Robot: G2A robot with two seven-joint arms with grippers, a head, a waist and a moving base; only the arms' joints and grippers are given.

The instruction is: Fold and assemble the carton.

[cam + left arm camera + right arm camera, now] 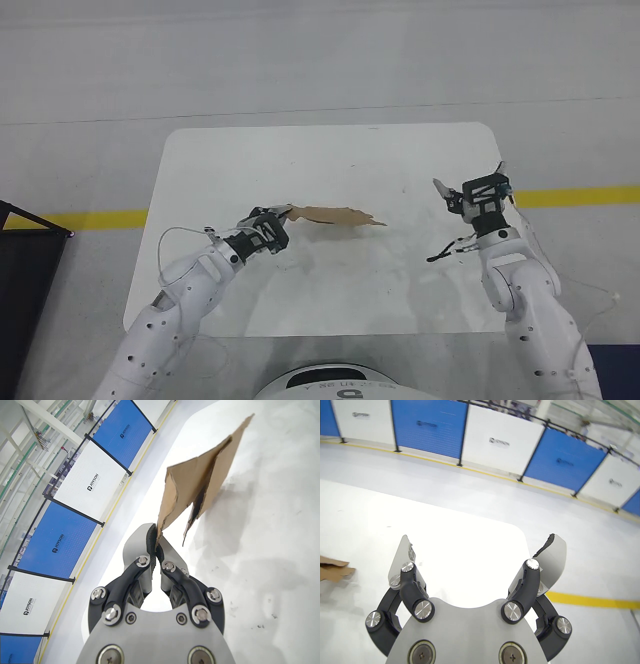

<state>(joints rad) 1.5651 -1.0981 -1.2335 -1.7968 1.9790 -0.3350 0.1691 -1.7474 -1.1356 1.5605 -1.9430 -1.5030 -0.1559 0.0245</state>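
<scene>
The carton is extending rightward from the left end effector.
The left end effector is clamping the carton's left end over the mid-bench; the right end effector is hovering open, well apart to the right.

Flat brown carton, pinched at one corner above the table

It is plain corrugated cardboard, not yet formed into a box, with rough, ragged edges. Its layers part a little along one slit, and a dark gap shows between them in the left wrist view. The left gripper clamps the corner nearest it, and the rest reaches out tilted over the middle of the white table (clear of the surface, its shadow lying underneath), pointing toward the table's right side.
</scene>
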